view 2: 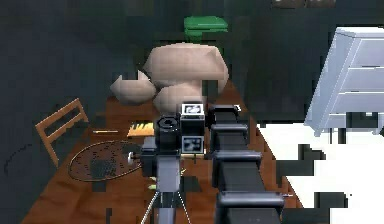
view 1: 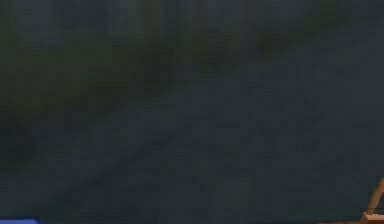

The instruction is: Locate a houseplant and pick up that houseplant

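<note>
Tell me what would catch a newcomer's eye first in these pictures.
In the arm side view, a big beige rounded mass sits at the far end of the wooden table, with a flat bright green thing just above it. The robot's dark arm rises from the bottom edge toward that mass, and a white chest of drawers stands at the view's right.

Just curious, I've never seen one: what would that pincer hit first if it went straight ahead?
Probably the big beige lump beyond the pincer on the wooden table, though its exact heading and the depth are unclear.
</note>
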